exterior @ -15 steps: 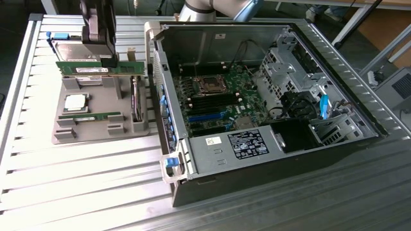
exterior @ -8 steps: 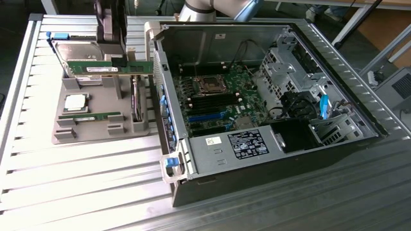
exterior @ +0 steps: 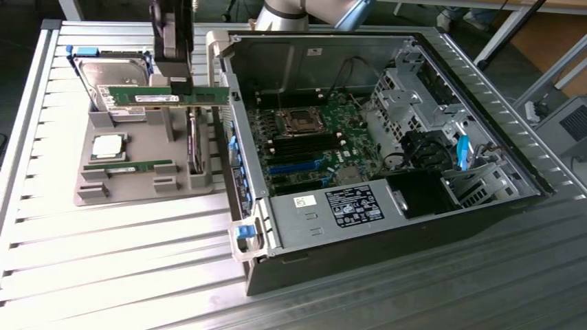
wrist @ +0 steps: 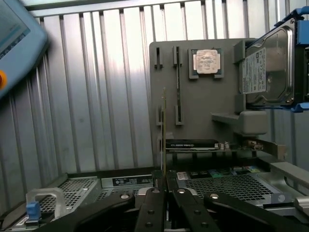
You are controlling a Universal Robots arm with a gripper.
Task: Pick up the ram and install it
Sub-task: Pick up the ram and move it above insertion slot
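My gripper (exterior: 178,84) is shut on the ram (exterior: 165,95), a long green stick with a white label. It hangs level above the grey parts tray (exterior: 137,189), just to the exterior view's left of the open computer case (exterior: 385,227). In the wrist view the ram (wrist: 164,130) shows edge-on, rising from between the black fingers (wrist: 153,203) of the gripper (wrist: 164,186). A twin green stick (exterior: 128,167) lies in a slot near the tray's front. The motherboard (exterior: 317,148) sits in the case's floor.
On the tray are a square silver processor (exterior: 108,144), a hard drive (exterior: 110,72) at the back, and a dark expansion card (wrist: 193,144) standing on edge. A teach pendant (wrist: 14,43) lies on the slatted table. The case's wall (exterior: 229,110) stands close beside the held stick.
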